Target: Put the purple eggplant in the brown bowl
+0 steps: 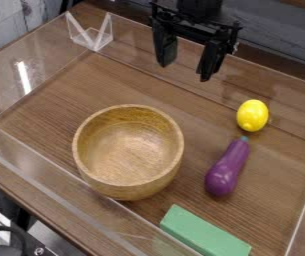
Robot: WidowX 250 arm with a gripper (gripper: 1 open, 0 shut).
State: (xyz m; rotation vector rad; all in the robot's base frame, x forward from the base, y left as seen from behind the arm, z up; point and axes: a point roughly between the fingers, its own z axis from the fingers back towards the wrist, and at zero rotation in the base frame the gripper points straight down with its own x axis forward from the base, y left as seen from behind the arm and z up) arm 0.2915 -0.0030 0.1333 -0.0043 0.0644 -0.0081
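Observation:
The purple eggplant [227, 168] lies on the wooden table right of the brown bowl [128, 150], its fat end toward the front and its narrow end pointing back. The bowl is empty and stands left of centre. My gripper [187, 55] hangs high at the back, pointing down, well above and behind both the bowl and the eggplant. Its black fingers [160, 47] stand apart with nothing between them.
A round yellow lemon [252, 115] sits just behind the eggplant at the right. A flat green block [203, 232] lies at the front, near the table's edge. Clear acrylic walls [28, 75] surround the work area.

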